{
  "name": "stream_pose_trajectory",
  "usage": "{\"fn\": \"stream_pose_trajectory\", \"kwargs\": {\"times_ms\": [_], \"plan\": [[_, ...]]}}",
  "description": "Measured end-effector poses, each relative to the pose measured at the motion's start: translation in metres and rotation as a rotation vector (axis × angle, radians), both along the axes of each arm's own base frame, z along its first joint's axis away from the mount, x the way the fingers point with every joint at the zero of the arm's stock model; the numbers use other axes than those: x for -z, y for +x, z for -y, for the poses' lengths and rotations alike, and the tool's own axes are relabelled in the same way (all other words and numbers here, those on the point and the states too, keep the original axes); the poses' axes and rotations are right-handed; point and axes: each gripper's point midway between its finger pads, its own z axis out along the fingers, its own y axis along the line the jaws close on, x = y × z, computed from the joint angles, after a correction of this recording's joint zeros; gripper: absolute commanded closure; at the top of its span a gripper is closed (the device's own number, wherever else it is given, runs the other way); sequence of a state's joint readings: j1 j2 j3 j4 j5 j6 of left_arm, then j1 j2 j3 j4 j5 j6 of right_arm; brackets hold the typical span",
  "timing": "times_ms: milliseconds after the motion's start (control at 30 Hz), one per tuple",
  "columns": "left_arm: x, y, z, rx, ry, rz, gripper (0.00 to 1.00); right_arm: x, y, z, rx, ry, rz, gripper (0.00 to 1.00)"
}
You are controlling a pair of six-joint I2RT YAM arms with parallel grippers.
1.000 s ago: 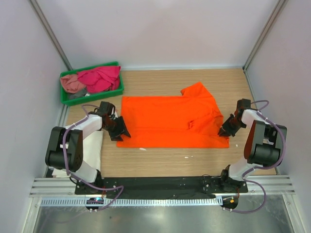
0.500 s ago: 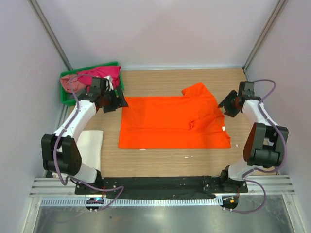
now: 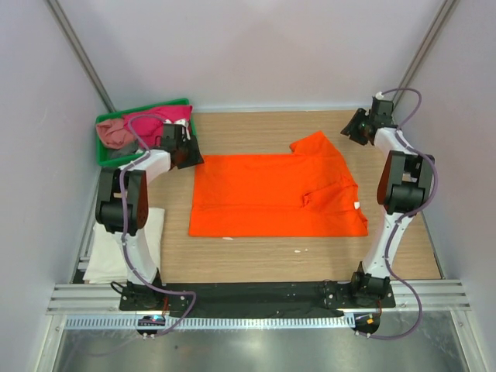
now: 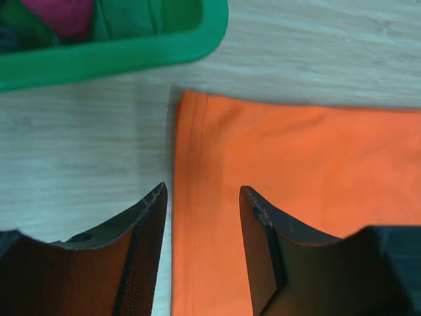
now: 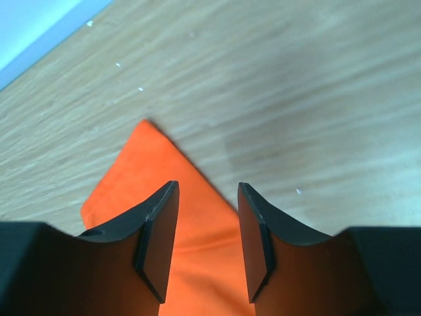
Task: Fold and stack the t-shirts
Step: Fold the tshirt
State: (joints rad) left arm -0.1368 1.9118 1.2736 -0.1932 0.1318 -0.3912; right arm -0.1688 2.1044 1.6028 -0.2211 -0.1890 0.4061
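Orange t-shirt [image 3: 271, 194] lies flat mid-desk [image 3: 256, 260]. The left gripper [image 4: 204, 194], fingers apart, hangs over the shirt's 10 o'clock corner, near the green tray [image 4: 131, 52]. The right gripper [image 5: 207, 187], fingers apart, hangs just right of the sleeve tip at 2 o'clock.

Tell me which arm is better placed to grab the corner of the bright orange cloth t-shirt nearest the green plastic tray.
Left, probably: the left tool straddles the edge of the orange t-shirt beside the tray, while the right tool hangs beside the opposite sleeve.
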Motion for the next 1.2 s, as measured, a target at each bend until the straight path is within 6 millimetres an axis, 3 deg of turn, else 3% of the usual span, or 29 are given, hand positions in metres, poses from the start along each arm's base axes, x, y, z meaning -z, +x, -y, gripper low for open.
{"fn": "stream_pose_trajectory", "kwargs": {"times_ms": [100,233,467,700,1000,1200], "plan": [[0.002,0.014,-0.002,-0.015,0.029,0.048,0.55,-0.002,0.018,-0.006,-0.064,-0.010,0.035,0.61],[-0.001,0.023,-0.004,-0.037,0.050,0.088,0.57,0.006,0.039,-0.017,-0.141,-0.018,0.057,0.58],[-0.003,0.027,-0.007,-0.067,0.074,0.107,0.54,0.036,0.043,-0.055,-0.261,-0.008,-0.004,0.53],[-0.003,0.026,-0.007,-0.083,0.063,0.102,0.50,0.049,0.043,-0.078,-0.316,0.005,-0.043,0.53],[-0.006,0.017,-0.004,-0.078,0.045,0.076,0.52,0.051,0.049,-0.072,-0.288,-0.018,-0.076,0.52],[-0.014,-0.018,0.020,-0.024,0.037,-0.002,0.53,0.049,0.038,-0.062,-0.241,-0.059,-0.143,0.50]]}}
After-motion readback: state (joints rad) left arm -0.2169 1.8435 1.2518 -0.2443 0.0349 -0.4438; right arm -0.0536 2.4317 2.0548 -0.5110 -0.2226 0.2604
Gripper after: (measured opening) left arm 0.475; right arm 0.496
